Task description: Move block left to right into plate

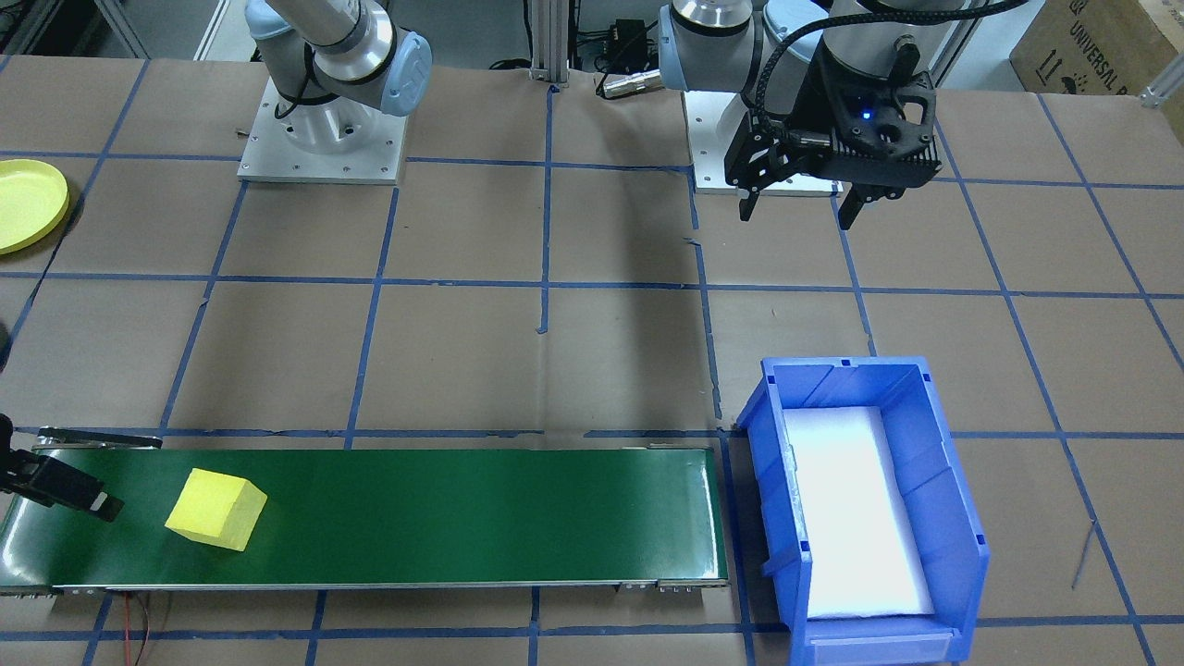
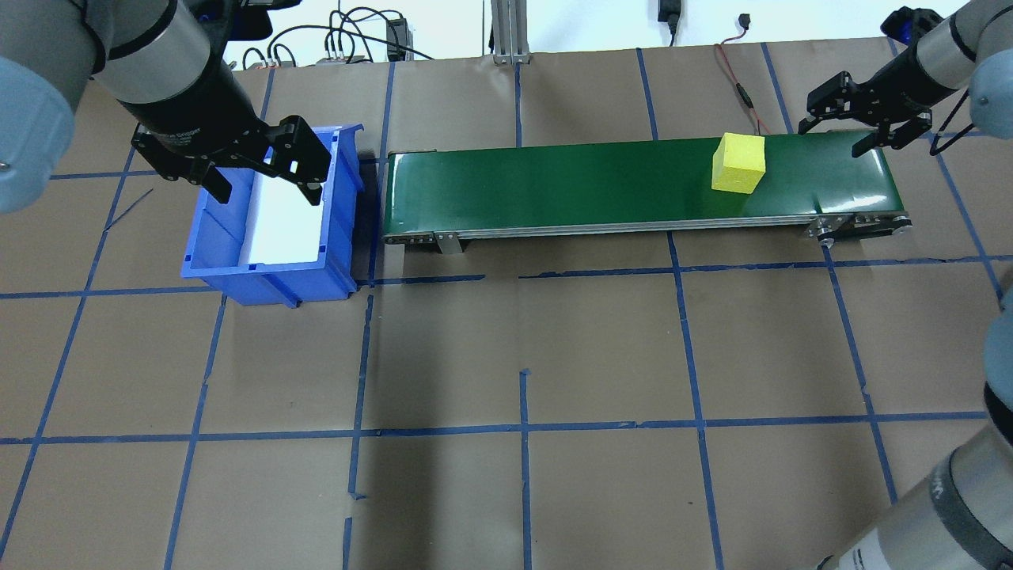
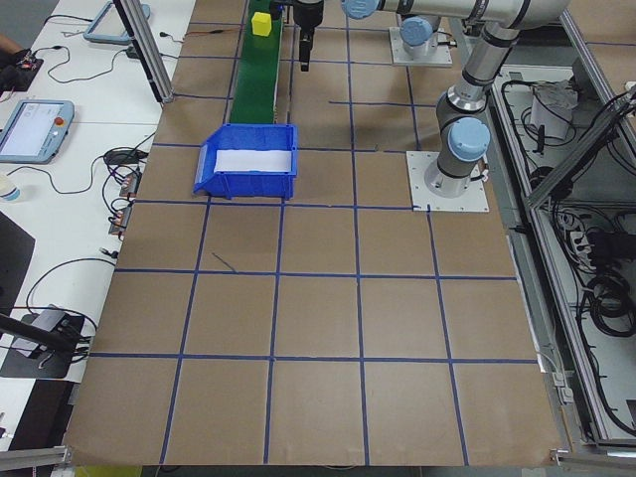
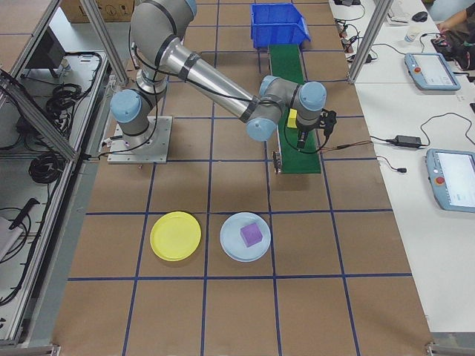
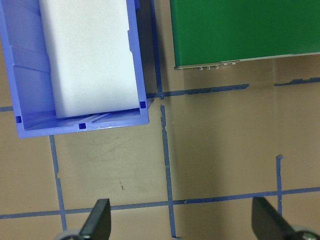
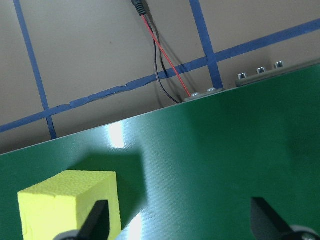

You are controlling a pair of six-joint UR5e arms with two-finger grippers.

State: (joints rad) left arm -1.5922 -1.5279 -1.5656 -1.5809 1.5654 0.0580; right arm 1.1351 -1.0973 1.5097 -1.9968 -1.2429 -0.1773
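A yellow foam block (image 1: 215, 509) (image 2: 738, 162) rests on the green conveyor belt (image 2: 554, 182) near its right end. My right gripper (image 2: 832, 138) (image 6: 180, 220) hovers open over that end of the belt, just beyond the block. In the right wrist view the block (image 6: 70, 205) lies beside the left finger, not between the jaws. The yellow plate (image 1: 28, 199) (image 4: 175, 236) lies bare on the table on my right side, away from the belt. My left gripper (image 1: 795, 213) (image 2: 265, 190) (image 5: 182, 215) hangs open and holds nothing, near the blue bin.
A blue bin (image 1: 768, 462) (image 2: 269, 269) with a white pad inside stands at the belt's left end. A light blue plate (image 4: 230, 245) holding a purple cube (image 4: 251, 234) lies next to the yellow plate. A red-black cable (image 6: 160, 55) runs behind the belt.
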